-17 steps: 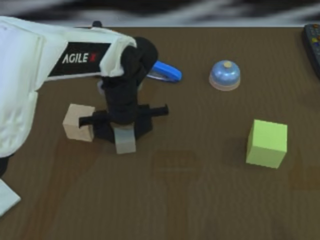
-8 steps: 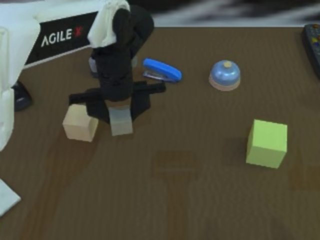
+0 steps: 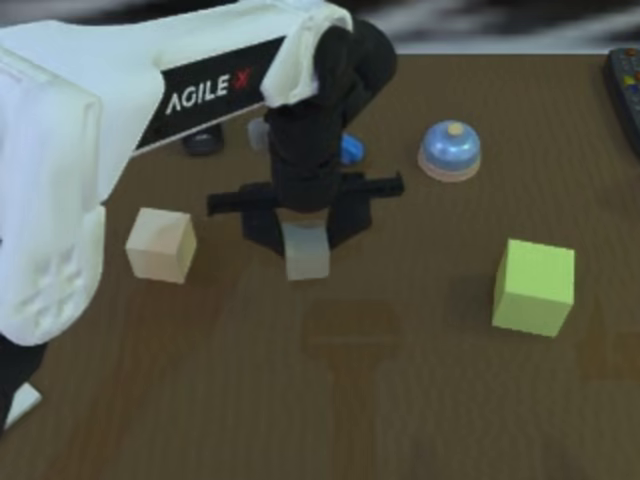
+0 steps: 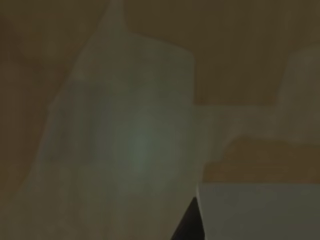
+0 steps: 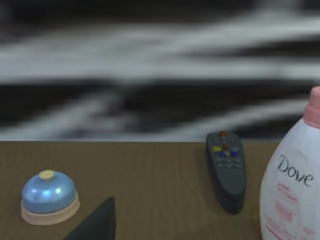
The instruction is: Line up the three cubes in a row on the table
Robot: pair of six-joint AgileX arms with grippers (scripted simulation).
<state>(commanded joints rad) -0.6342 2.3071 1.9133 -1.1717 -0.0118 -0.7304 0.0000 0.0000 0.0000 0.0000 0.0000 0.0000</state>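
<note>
My left gripper (image 3: 305,238) hangs over the table (image 3: 330,400) left of centre, shut on the small grey-olive cube (image 3: 306,252). In the left wrist view that cube (image 4: 260,212) fills the near corner beside one dark finger (image 4: 192,225). The cream cube (image 3: 160,245) rests on the table to the left, clear of the gripper. Far to the right sits the large lime-green cube (image 3: 534,287). My right arm is outside the top view; only a dark piece of the right gripper (image 5: 97,224) shows in its wrist view.
A blue bell (image 3: 449,150) stands at the back, right of the arm, with a blue stapler (image 3: 350,150) mostly hidden behind the wrist. A remote (image 3: 625,85) lies at the back right edge, and a white Dove bottle (image 5: 295,185) stands near it.
My left gripper has carried the grey-olive cube to the right, away from the cream cube. The cream and green cubes have not moved.
</note>
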